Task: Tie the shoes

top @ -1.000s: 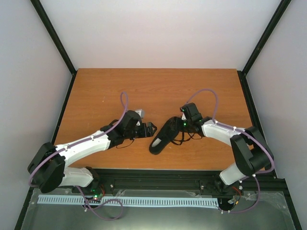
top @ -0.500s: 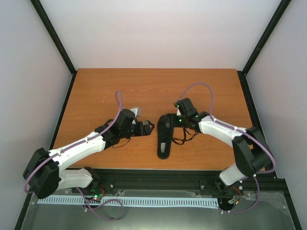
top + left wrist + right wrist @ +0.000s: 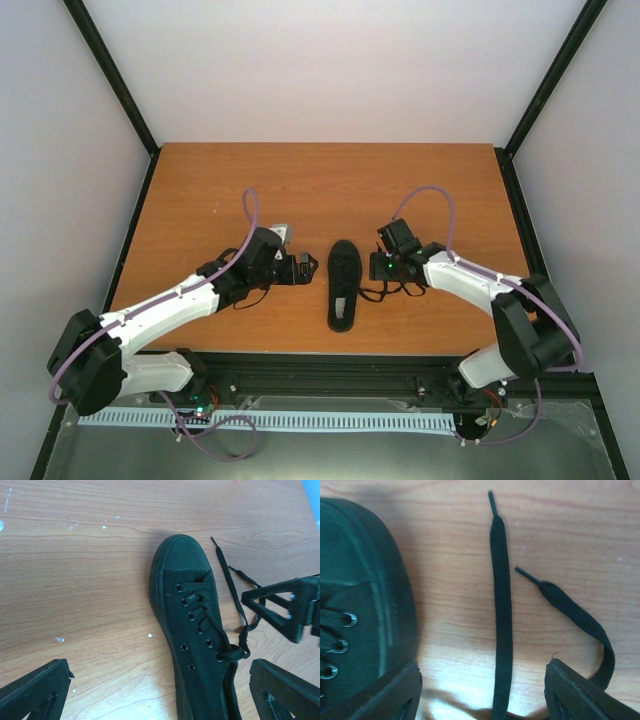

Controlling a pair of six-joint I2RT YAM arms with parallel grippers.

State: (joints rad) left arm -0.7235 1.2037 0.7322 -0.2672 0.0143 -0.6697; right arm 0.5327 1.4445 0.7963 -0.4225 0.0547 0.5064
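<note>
The black shoe (image 3: 344, 285) lies lengthwise on the wooden table (image 3: 200, 190), between my two grippers. In the left wrist view the shoe (image 3: 192, 625) has its toe at the top, and its loose laces (image 3: 227, 575) trail off to the right. My left gripper (image 3: 310, 265) is open and empty just left of the shoe, its fingers (image 3: 35, 692) spread wide. My right gripper (image 3: 374, 267) is open just right of the shoe. In the right wrist view one straight lace end (image 3: 501, 605) runs between its fingers (image 3: 585, 695), a second lace end (image 3: 575, 612) curls to the right, and the shoe's toe (image 3: 360, 595) is at the left.
Black frame posts stand at the table's back corners (image 3: 520, 130). Purple cables loop over both arms (image 3: 250, 215). The table's near edge and the black rail (image 3: 340, 370) lie just in front of the shoe.
The shoe has turned from slanted to straight. My right gripper has come off it and drawn back to the right. My left gripper has barely moved.
</note>
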